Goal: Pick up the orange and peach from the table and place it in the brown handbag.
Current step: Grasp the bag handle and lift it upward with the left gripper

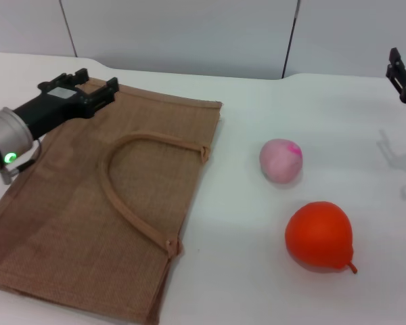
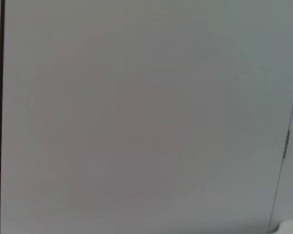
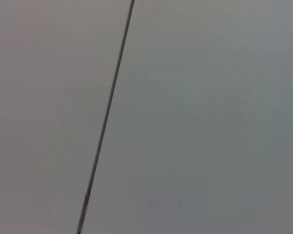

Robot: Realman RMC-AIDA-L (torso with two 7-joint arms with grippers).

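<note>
While the woven brown handbag (image 1: 88, 210) lies flat, the glossy orange (image 1: 319, 235) sits nearby.

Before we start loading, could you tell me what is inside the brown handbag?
Unknown: the brown handbag lies flat and closed, its interior hidden. The orange and peach rest outside on the table.

The head view looks forward and down from above onto the bench (image 1: 257, 284), close enough to fill most of its frame. Both wrist views face only a plain grey panelled wall (image 2: 146, 117), sharing nothing on the bench with the head view.
</note>
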